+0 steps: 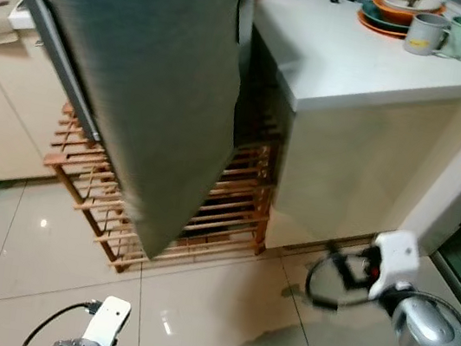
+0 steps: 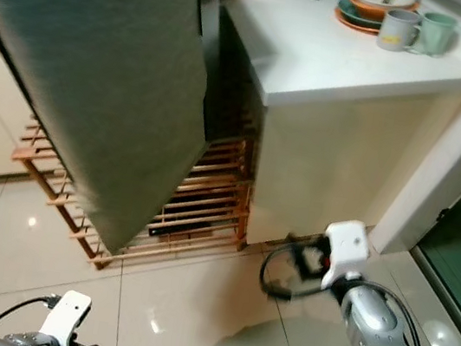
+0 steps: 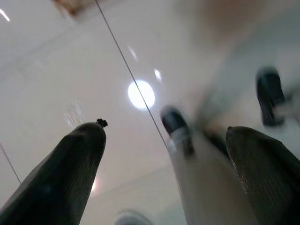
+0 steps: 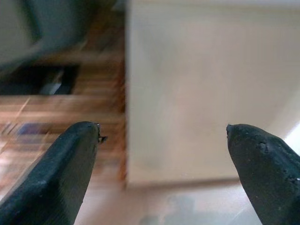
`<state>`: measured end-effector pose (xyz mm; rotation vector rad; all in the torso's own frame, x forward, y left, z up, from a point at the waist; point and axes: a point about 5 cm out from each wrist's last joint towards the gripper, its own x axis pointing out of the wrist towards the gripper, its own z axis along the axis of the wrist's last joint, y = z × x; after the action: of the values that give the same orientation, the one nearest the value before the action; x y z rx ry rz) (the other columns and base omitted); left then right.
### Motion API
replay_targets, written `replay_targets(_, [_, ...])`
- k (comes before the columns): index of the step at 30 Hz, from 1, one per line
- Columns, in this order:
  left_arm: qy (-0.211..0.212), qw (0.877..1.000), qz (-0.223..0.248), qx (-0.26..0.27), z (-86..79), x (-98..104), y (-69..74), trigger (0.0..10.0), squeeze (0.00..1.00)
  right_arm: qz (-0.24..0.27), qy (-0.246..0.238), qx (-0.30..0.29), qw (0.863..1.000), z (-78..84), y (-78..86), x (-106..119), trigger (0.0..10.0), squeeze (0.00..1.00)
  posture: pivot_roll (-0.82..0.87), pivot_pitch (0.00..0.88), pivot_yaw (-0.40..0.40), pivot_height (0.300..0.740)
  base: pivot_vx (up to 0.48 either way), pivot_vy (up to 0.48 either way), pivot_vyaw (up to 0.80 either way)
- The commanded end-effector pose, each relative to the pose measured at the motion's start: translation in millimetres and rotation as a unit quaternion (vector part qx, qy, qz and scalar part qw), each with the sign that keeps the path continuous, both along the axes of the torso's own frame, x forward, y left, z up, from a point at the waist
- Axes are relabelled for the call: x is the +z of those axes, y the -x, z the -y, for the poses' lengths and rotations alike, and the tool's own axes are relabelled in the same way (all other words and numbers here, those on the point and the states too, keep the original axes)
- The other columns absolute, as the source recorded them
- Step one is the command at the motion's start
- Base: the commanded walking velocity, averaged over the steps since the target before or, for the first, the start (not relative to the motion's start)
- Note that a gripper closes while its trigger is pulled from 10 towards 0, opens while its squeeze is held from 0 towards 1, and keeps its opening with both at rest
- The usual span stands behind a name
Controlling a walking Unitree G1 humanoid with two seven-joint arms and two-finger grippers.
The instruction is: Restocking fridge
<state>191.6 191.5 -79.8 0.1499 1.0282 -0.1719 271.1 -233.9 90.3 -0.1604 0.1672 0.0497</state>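
Fridge door (image 1: 140,80), flat brushed grey metal, leans across the wooden slat rack (image 1: 206,213) just beside the white-topped counter (image 1: 363,54); no groceries visible to stock. Both grippers are empty with fingers apart: left gripper (image 3: 164,140) over glossy floor tile, right gripper (image 4: 161,140) facing the matte cream counter side. Approach the door squarely, I'd judge, keeping the right arm off the counter.

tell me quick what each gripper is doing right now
Left gripper: open, holding nothing, over the floor.
Right gripper: open, holding nothing, facing the counter.
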Motion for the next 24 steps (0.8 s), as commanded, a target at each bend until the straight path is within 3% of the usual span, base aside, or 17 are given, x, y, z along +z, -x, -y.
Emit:
replay_targets(1, [-0.028,0.995,0.084,-0.035,3.8,17.0,-28.9,10.0,0.0,0.01,-0.015,-0.045,0.999,-2.7,-1.2,-4.2,10.0,0.0,-0.15,0.0,0.103,0.74,0.0,0.0,0.0])
replay_targets(5, [-0.013,0.99,0.134,-0.041,4.6,29.9,-46.0,10.0,0.0,0.018,-0.022,-0.04,0.999,-13.9,-1.9,-5.7,10.0,0.0,-0.15,0.0,0.101,0.74,0.0,0.0,0.0])
replay_targets(7, [0.046,0.965,0.254,-0.031,8.9,67.2,-85.5,10.0,0.0,0.026,-0.026,-0.027,0.999,-28.7,-4.0,-7.1,10.0,0.0,-0.14,0.0,0.099,0.74,0.0,0.0,0.0])
replay_targets(8, [0.046,0.965,0.254,-0.031,8.9,67.2,-85.5,10.0,0.0,0.026,-0.026,-0.027,0.999,-28.7,-4.0,-7.1,10.0,0.0,-0.14,0.0,0.099,0.74,0.0,0.0,0.0])
replay_targets(9, [0.1,0.902,0.417,-0.047,38.5,131.7,-127.8,10.0,0.0,0.034,-0.03,-0.022,0.999,-37.0,-6.7,-7.5,10.0,0.0,-0.14,0.0,0.093,0.74,0.0,0.0,0.0])
replay_targets(10, [0.1,0.902,0.417,-0.047,38.5,131.7,-127.8,10.0,0.0,0.034,-0.03,-0.022,0.999,-37.0,-6.7,-7.5,10.0,0.0,-0.14,0.0,0.093,0.74,0.0,0.0,0.0])
replay_targets(11, [0.112,0.883,0.454,-0.049,48.1,152.0,-134.7,10.0,0.0,0.038,-0.031,-0.024,0.998,-37.4,-7.7,-6.4,10.0,0.0,-0.14,0.0,0.092,0.74,0.0,0.0,0.0])
replay_targets(12, [0.138,0.854,0.5,-0.036,57.2,183.8,-142.2,10.0,0.0,0.046,-0.035,-0.021,0.998,-38.3,-9.8,-4.0,10.0,0.0,-0.13,0.0,0.09,0.74,0.0,0.0,0.0])
replay_targets(13, [0.138,0.854,0.5,-0.036,57.2,183.8,-142.2,10.0,0.0,0.046,-0.035,-0.021,0.998,-38.3,-9.8,-4.0,10.0,0.0,-0.13,0.0,0.09,0.74,0.0,0.0,0.0])
replay_targets(14, [0.162,0.837,0.522,-0.021,58.7,200.1,-144.7,10.0,0.0,0.054,-0.031,-0.015,0.998,-39.4,-11.5,-1.1,10.0,0.0,-0.13,0.0,0.09,0.74,0.0,0.0,0.0])
replay_targets(18, [0.146,0.824,0.548,0.0,55.2,220.0,-149.0,10.0,0.0,0.084,-0.04,-0.003,0.996,-40.1,-12.4,7.8,10.0,0.0,-0.12,0.0,0.081,0.74,0.0,0.415,0.0])
replay_targets(22, [0.159,0.82,0.549,0.012,54.4,224.5,-146.1,10.0,0.0,0.088,-0.041,0.0,0.995,-41.2,-11.4,7.7,10.0,0.0,-0.12,0.0,0.081,0.74,0.0,0.45,0.0])
replay_targets(24, [0.165,0.821,0.547,0.014,55.7,229.2,-137.6,10.0,0.0,0.09,-0.041,0.001,0.995,-43.2,-10.9,6.8,10.0,0.0,-0.12,0.0,0.085,0.74,0.0,0.437,0.0])
